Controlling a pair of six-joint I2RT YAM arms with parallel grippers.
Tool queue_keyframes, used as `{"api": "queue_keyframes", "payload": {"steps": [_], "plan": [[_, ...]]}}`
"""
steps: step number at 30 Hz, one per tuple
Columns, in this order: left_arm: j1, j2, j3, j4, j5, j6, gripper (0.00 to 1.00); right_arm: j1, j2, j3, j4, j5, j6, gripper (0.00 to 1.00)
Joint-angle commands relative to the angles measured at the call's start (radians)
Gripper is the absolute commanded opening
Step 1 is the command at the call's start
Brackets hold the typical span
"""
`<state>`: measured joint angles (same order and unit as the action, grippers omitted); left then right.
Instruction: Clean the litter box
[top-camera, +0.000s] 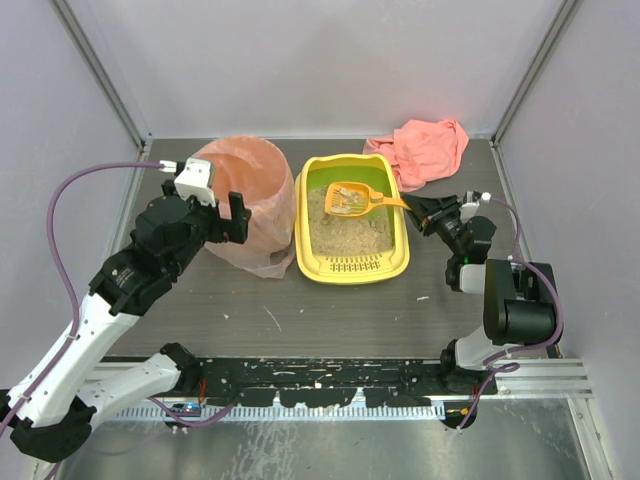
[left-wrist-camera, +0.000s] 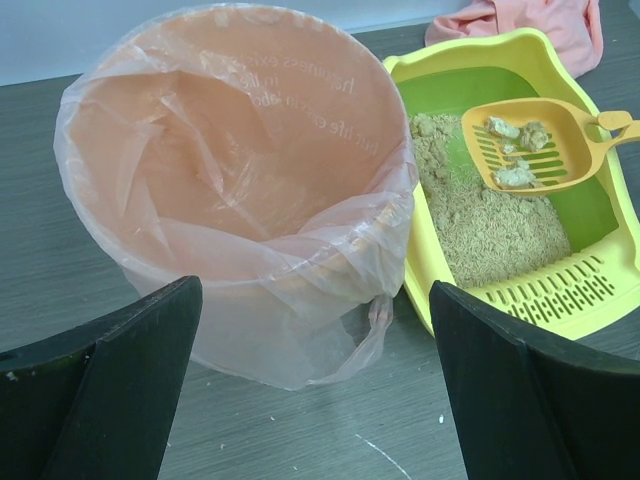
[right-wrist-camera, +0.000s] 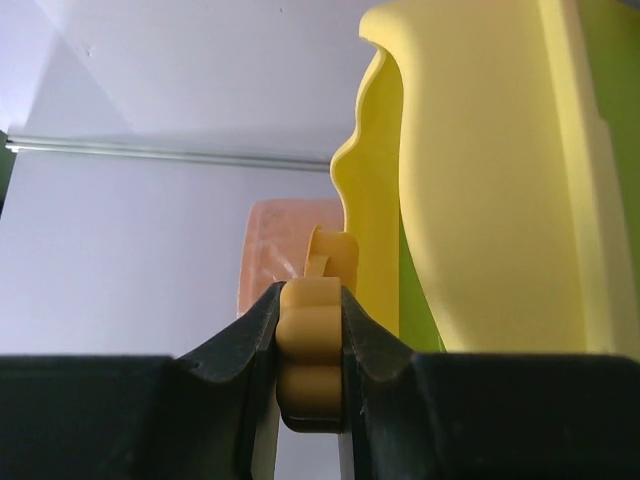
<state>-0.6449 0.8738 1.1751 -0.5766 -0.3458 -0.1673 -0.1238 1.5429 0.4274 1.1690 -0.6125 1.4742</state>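
- The litter box (top-camera: 352, 268) sits mid-surface (top-camera: 330, 320) with its slotted rim toward the arms. Beige litter (top-camera: 345, 235) fills the near and middle floor, and bare green shows at the far end.
- An orange scoop (top-camera: 352, 200) hangs over the box's far half and carries a few pale clumps (left-wrist-camera: 515, 150). It is hard to tell whether its blade touches the litter.
- The right jaws are clenched on the end of the scoop's handle, just off the box's right rim.
- A bin (top-camera: 255, 235) lined with a pink bag stands just beside the box's left wall. The bag is folded over the bin's rim, and slack film hangs down the outside.
- The left jaws are released wide and hover at the bin's near side.
- A pink cloth (top-camera: 425, 150) lies crumpled in the far right corner, behind the box. The left wrist view cuts it off at the frame's top.
- From above, the left arm (top-camera: 150, 260) covers the bin's near-left side.
- In the right wrist view the box's yellow wall fills the right half and hides the litter. Only a sliver of the bin shows there.
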Motion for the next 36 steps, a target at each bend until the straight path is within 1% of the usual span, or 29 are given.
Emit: {"api": "queue_keyframes", "payload": {"steps": [1, 3, 4, 7, 10, 13, 16, 17, 18, 19, 20, 22, 23, 26, 27, 29, 30, 31, 32, 34, 36], "plan": [[0.005, -0.002, 0.039, 0.013, -0.019, 0.008, 0.98, -0.042, -0.053, -0.009, 0.041, 0.055, 0.014, 0.01], [0.006, -0.016, 0.012, 0.036, -0.033, 0.011, 0.98, 0.024, -0.029, 0.071, 0.028, -0.024, -0.035, 0.01], [0.006, -0.025, -0.005, 0.060, -0.038, 0.016, 0.98, 0.038, -0.030, 0.077, 0.032, -0.036, -0.036, 0.01], [0.006, -0.015, 0.017, 0.029, -0.034, 0.012, 0.98, -0.035, -0.074, -0.001, 0.014, 0.055, -0.005, 0.01], [0.006, -0.025, 0.001, 0.041, -0.044, 0.012, 0.98, 0.027, -0.065, 0.075, -0.045, -0.024, -0.076, 0.01], [0.005, -0.021, 0.008, 0.035, -0.043, 0.010, 0.98, -0.024, -0.096, 0.005, -0.013, 0.055, -0.021, 0.01], [0.005, -0.025, 0.008, 0.029, -0.046, 0.010, 0.98, 0.027, -0.087, 0.092, -0.111, -0.026, -0.104, 0.00], [0.006, -0.027, 0.000, 0.039, -0.050, 0.013, 0.98, 0.016, -0.092, 0.069, -0.076, -0.002, -0.075, 0.01], [0.006, -0.026, 0.000, 0.038, -0.055, 0.013, 0.98, -0.019, -0.101, 0.034, -0.043, 0.026, -0.035, 0.01], [0.005, -0.022, 0.010, 0.023, -0.057, 0.010, 0.98, -0.048, -0.107, 0.008, -0.027, 0.052, -0.008, 0.01], [0.005, -0.020, 0.019, 0.009, -0.055, 0.008, 0.98, -0.051, -0.106, 0.011, -0.030, 0.054, -0.007, 0.01], [0.006, -0.027, 0.010, 0.020, -0.058, 0.010, 0.98, 0.017, -0.084, 0.081, -0.045, -0.017, -0.062, 0.01], [0.006, -0.028, 0.001, 0.027, -0.061, 0.013, 0.98, 0.043, -0.080, 0.093, -0.036, -0.027, -0.060, 0.01], [0.005, -0.017, 0.024, -0.002, -0.063, 0.010, 0.98, -0.045, -0.114, 0.012, -0.024, 0.069, 0.006, 0.01], [0.005, -0.017, 0.031, -0.012, -0.064, 0.008, 0.98, -0.045, -0.112, 0.000, -0.010, 0.071, 0.017, 0.01], [0.007, -0.037, 0.008, 0.010, -0.074, 0.009, 0.98, 0.026, -0.088, 0.070, -0.014, -0.007, -0.035, 0.01], [0.005, -0.043, -0.010, 0.028, -0.078, 0.014, 0.98, 0.048, -0.089, 0.088, -0.018, -0.012, -0.046, 0.00], [0.005, -0.044, -0.017, 0.036, -0.081, 0.016, 0.98, 0.041, -0.102, 0.073, -0.020, 0.009, -0.042, 0.01], [0.006, -0.038, -0.010, 0.029, -0.081, 0.016, 0.98, 0.004, -0.119, 0.044, -0.034, 0.041, -0.034, 0.01], [0.005, -0.028, 0.019, -0.010, -0.077, 0.005, 0.98, -0.035, -0.134, 0.014, -0.045, 0.076, -0.014, 0.01], [0.006, -0.039, 0.007, 0.000, -0.083, 0.007, 0.98, 0.018, -0.109, 0.080, -0.040, 0.004, -0.051, 0.01]]}}
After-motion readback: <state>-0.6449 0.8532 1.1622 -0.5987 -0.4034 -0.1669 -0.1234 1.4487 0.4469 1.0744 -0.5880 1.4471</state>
